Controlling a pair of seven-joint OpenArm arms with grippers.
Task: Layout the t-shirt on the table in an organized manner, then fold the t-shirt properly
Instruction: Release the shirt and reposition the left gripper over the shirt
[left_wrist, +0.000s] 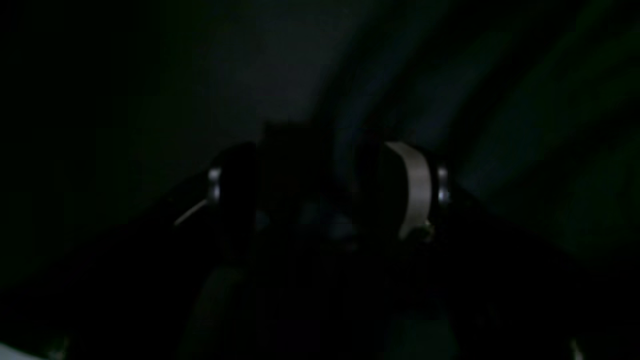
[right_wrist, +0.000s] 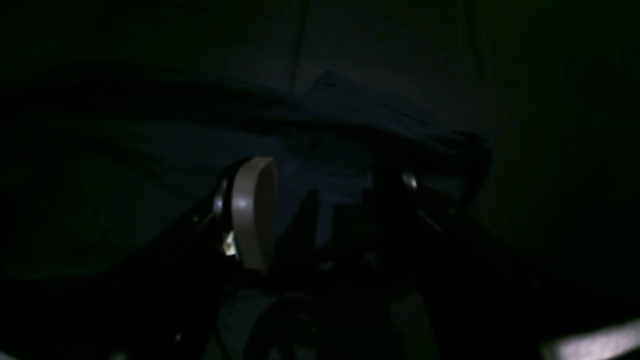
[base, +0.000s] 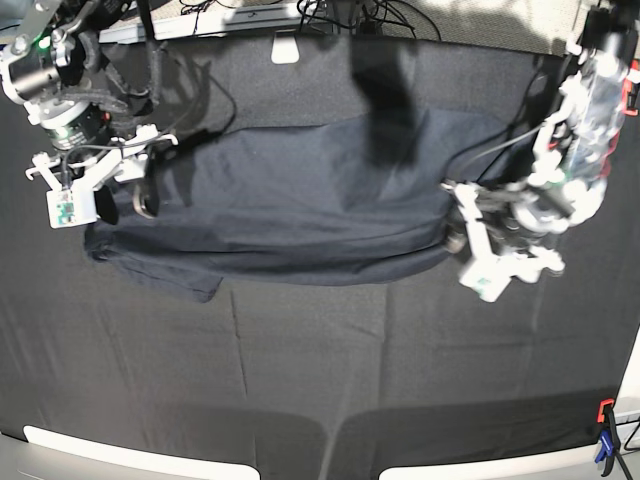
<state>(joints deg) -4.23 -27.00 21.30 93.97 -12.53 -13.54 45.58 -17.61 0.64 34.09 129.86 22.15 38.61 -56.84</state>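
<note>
Left gripper (base: 452, 226) sits at the t-shirt's (base: 290, 215) edge on the right side of the base view, jaws spread wide in the wrist view, cloth running between them, but too dark to tell if it's pinched or just lying there. Right gripper (base: 125, 195) is at the opposite end, also spread wide, pale finger pad (right_wrist: 252, 212) visible with navy fabric bunched just past it; no clear grip there either. The shirt lies stretched sideways across the far half of the table (base: 300, 400), lower hem doubled under, one sleeve poking toward the near edge at the right gripper's end. Risks, my read: closing down at the table could grab the black table cover along with the shirt, since both are dark and layered; a single-layer pinch would drag the top ply and deepen that hem fold; uneven pull between arms would skew the shirt instead of flattening it.
</note>
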